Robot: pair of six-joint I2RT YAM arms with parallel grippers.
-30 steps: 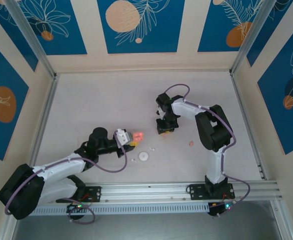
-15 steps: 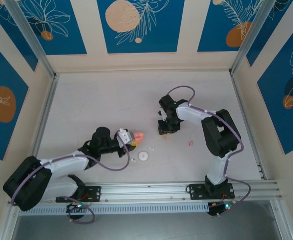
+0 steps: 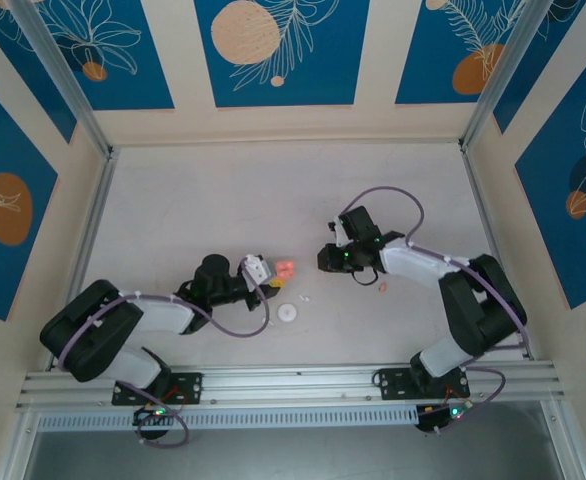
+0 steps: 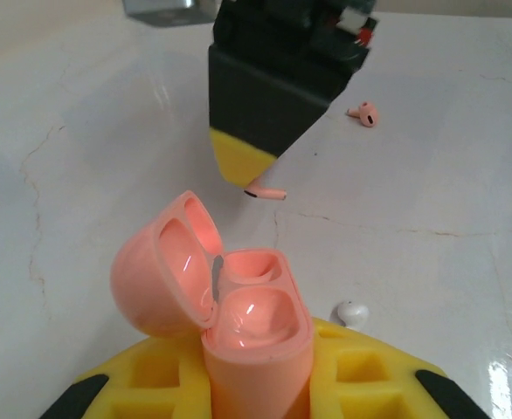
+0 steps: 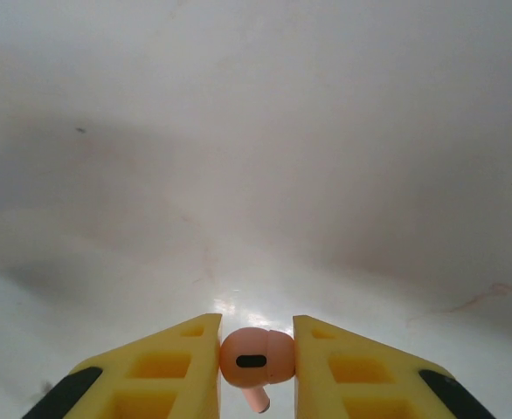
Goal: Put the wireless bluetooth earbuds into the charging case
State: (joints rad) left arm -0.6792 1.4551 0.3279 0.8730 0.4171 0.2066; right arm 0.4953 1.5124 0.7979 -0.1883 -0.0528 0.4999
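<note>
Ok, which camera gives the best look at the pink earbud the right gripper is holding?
The right wrist view: the pink earbud sits close up and sharp, pinched in the right gripper. The left wrist view shows just its stem poking out beneath that gripper. In the top external view it is too small to make out.

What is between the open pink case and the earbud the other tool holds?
Just bare table, in the left wrist view, between the pink case and the earbud in the right tool.

salmon-pink charging case point(image 4: 247, 332) upright, lid open; one pink earbud point(image 5: 256, 358) pinched in right pincer point(image 5: 255, 332), second pink earbud point(image 4: 366, 113) loose beyond
</note>
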